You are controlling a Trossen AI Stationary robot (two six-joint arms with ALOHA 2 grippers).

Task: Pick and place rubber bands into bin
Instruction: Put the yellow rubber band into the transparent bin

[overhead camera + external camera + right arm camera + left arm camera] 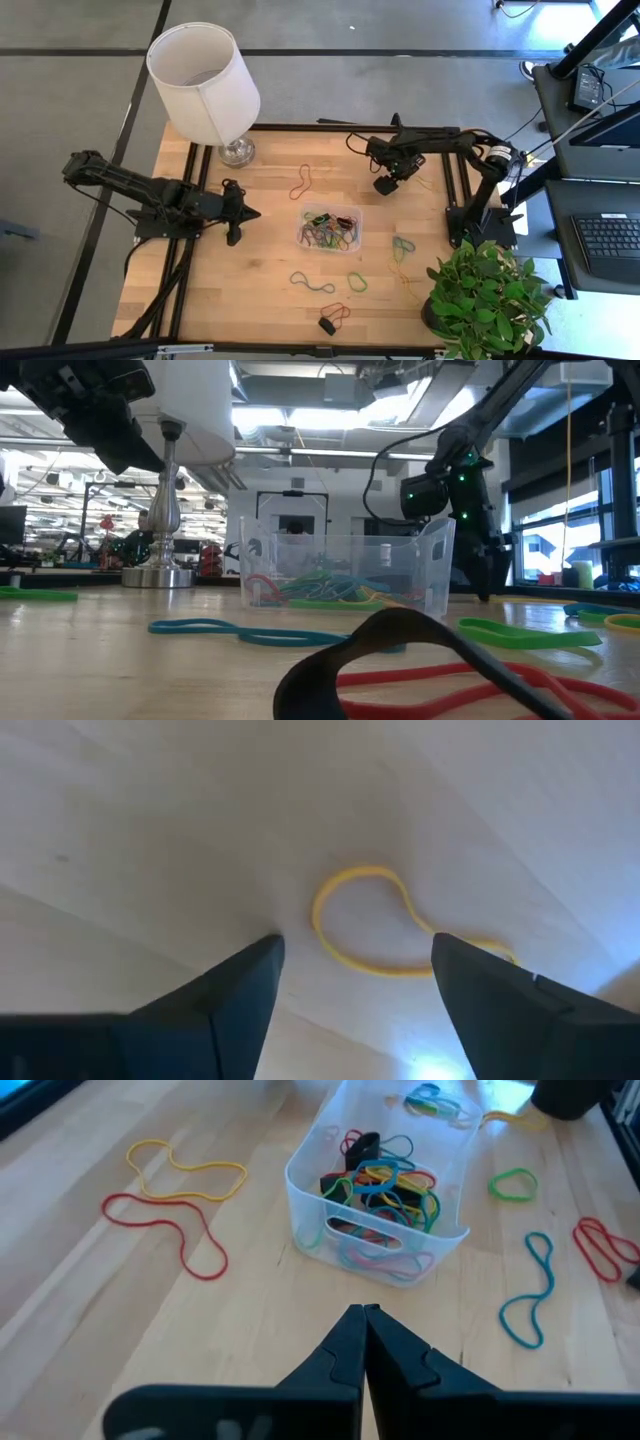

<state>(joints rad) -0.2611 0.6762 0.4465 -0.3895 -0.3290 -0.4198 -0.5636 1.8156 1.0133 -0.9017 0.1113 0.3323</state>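
The bin (300, 236), a small clear tub, stands mid-table with several coloured rubber bands inside (380, 1180). More rubber bands lie loose on the wood: red (302, 182), blue (312, 283), green (357, 282), and a yellow one (390, 925). My right gripper (357, 945) points down, open, just above the table on the bin's far right. Its fingers stand on either side of the yellow band without touching it. My left gripper (363, 1315) is shut and empty, held above the table left of the bin (300, 1190).
A lamp with a white shade (205, 80) stands at the far left corner. A potted plant (490, 300) fills the near right corner. A red band and a black one (333, 316) lie at the near edge. A green-blue band (403, 245) lies right of the bin.
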